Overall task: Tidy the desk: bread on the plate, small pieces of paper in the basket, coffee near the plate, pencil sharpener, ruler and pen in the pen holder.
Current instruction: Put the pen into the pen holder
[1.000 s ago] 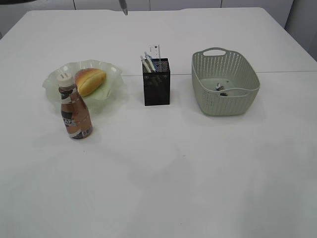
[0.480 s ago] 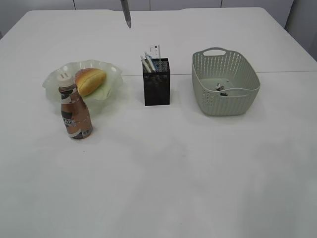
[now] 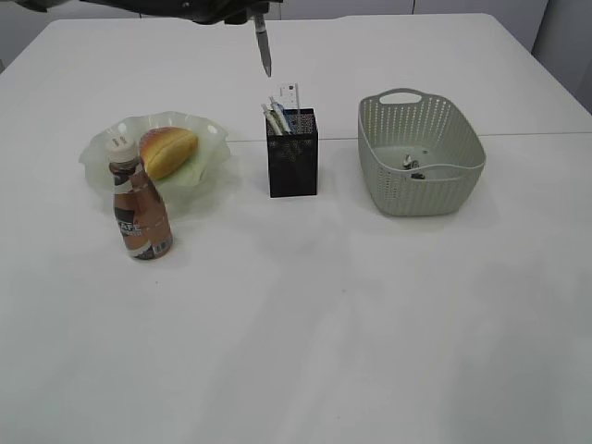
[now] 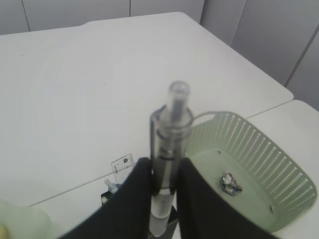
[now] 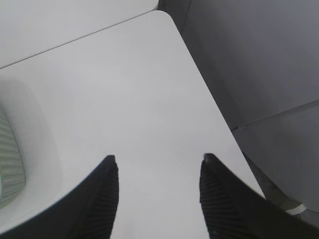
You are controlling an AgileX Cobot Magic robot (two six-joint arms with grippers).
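White, plain tabletop (image 3: 370, 324) carried most of the job already done when you reached this point: the golden-brown sugar-dusted bun (image 3: 167, 150) lay on the pale green wavy-rimmed dish (image 3: 208, 129), the small brown plastic bottle with white cap (image 3: 140, 208) stood just beside that dish on its near side, and a crumpled paper wad (image 3: 411, 165) sat in the pale green woven-look tub (image 3: 421, 153). Your left gripper (image 4: 158, 199) was clamped on a slim grey pen with a clear end (image 4: 168, 149), held near upright and slightly tilted, tip down, above and a little behind the black square mesh box (image 3: 292, 153); that attitude suits a straight drop among the clear plastic ruler (image 3: 289, 96) and other pens already standing there. The pen was not yet inside. Your right gripper (image 5: 157, 164) stood with fingers apart and nothing between them, parked over the bare far corner beside the tub, presumably to stay clear.
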